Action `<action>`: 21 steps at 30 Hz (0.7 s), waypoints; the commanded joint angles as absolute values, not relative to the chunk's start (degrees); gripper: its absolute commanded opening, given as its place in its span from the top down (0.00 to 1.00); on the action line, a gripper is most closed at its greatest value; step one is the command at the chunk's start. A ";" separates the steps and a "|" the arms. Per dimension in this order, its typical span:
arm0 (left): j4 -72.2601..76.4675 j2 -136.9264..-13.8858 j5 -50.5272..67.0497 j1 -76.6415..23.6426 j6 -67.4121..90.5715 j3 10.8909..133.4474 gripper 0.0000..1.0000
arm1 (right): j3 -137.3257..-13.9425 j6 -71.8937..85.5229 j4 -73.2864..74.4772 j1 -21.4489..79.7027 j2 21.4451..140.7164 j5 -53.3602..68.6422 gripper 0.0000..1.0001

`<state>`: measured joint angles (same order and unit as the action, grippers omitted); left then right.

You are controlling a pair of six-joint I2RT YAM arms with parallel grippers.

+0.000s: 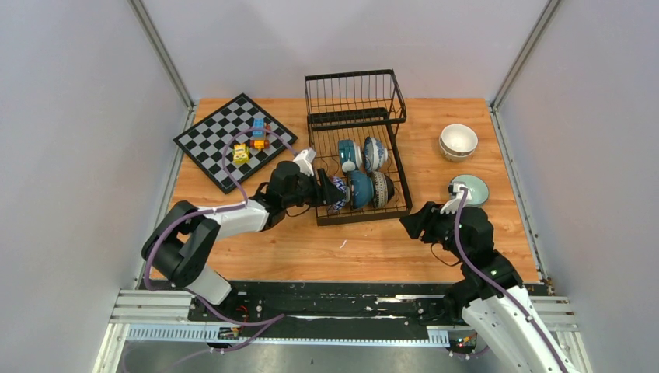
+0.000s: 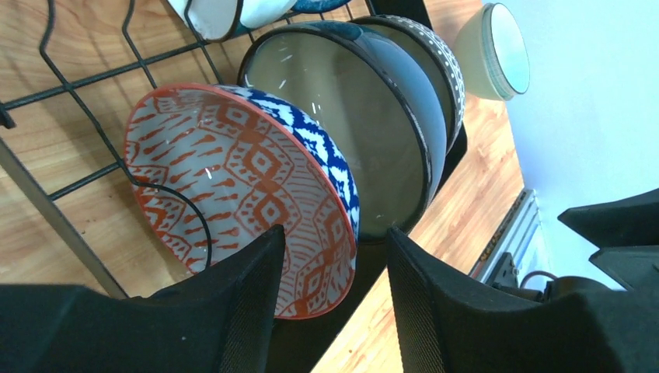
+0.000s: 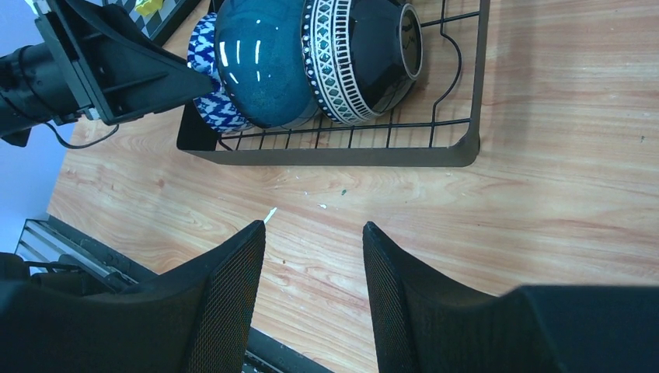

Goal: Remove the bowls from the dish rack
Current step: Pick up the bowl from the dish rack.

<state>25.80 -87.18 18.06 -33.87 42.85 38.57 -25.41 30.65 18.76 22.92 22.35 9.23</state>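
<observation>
The black wire dish rack (image 1: 402, 203) holds several bowls on edge. In its front row stand a red-patterned bowl (image 2: 233, 171) with a blue-white outside (image 3: 208, 110), a dark teal bowl (image 2: 350, 124) and a black bowl with a white band (image 3: 365, 54). My left gripper (image 2: 334, 233) straddles the red-patterned bowl's rim. One finger lies over the inside, and a gap shows between the rim and the other, so it is open. My right gripper (image 3: 313, 225) hangs open over bare wood in front of the rack (image 3: 334, 155), holding nothing.
Two more bowls (image 1: 362, 154) stand in the rack's back row. Right of the rack sit stacked cream bowls (image 1: 458, 141) and a mint green bowl (image 1: 472, 189). A chessboard (image 1: 214, 144) with toy blocks (image 1: 252, 140) lies at the back left. Grey walls close in both sides.
</observation>
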 commanded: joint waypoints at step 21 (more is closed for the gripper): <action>46.99 -94.35 25.94 -31.26 51.62 34.65 0.83 | -25.34 31.68 17.84 23.99 22.76 9.79 0.47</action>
